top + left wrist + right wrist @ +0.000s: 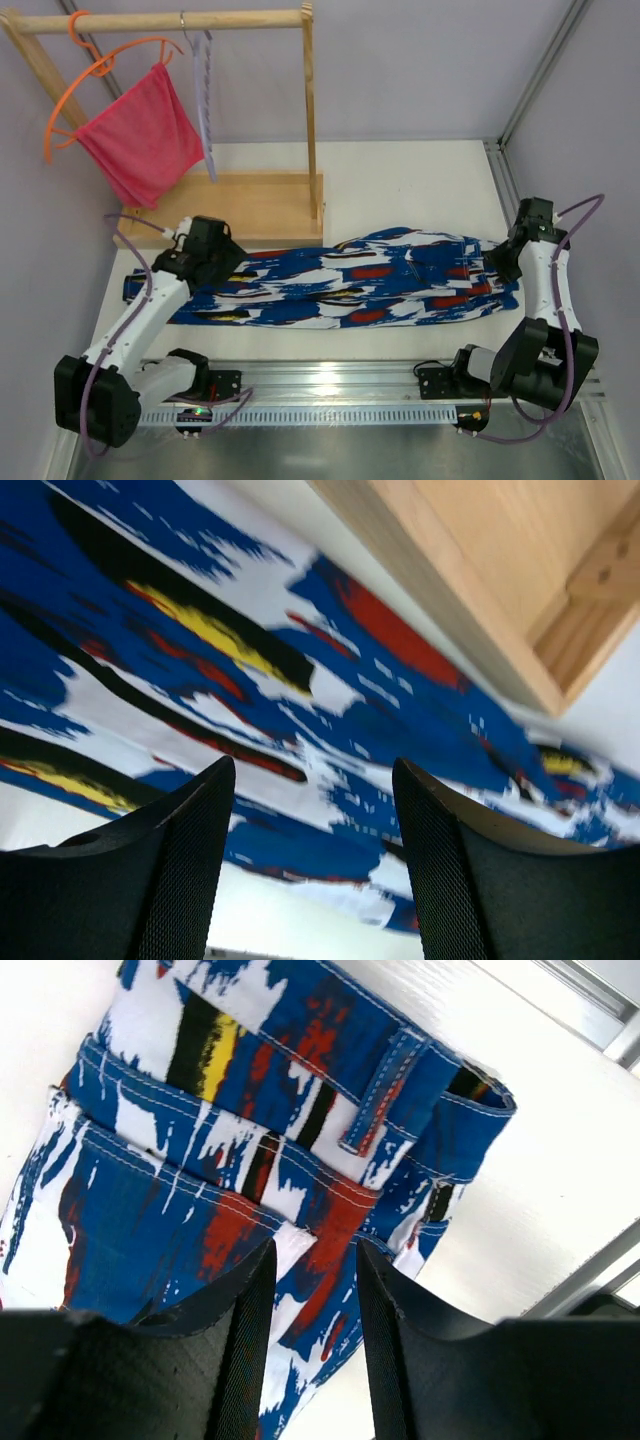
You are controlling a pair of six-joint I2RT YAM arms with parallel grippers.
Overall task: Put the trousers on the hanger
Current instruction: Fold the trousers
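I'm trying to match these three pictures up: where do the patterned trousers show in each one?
Top external: trousers lie flat across the middle of the white table.
Left wrist: their print runs diagonally from upper left to lower right.
Right wrist: the waistband end fills left and centre.
Shared landmark: the white table beneath.

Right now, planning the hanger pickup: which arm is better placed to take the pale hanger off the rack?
Left. The left tool hangs open over the trousers beside the rack, where the hanger hangs. The right tool is at the waistband, far across the table.
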